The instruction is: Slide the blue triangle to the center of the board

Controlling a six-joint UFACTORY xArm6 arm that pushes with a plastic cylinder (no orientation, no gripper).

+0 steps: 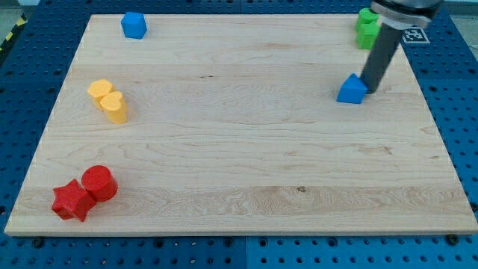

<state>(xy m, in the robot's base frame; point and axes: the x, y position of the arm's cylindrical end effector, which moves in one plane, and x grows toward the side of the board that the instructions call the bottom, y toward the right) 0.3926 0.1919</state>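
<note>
The blue triangle (351,90) lies on the wooden board (239,149) at the view's upper right, well right of the board's middle. My tip (368,90) is at the triangle's right side, touching or almost touching it. The dark rod slants up from there to the view's top right.
A blue cube-like block (134,25) is at the top left. A green block (367,28) stands at the top right, partly behind the rod. Two yellow blocks (108,99) are at the left. A red cylinder (99,183) and a red star (73,200) are at the bottom left.
</note>
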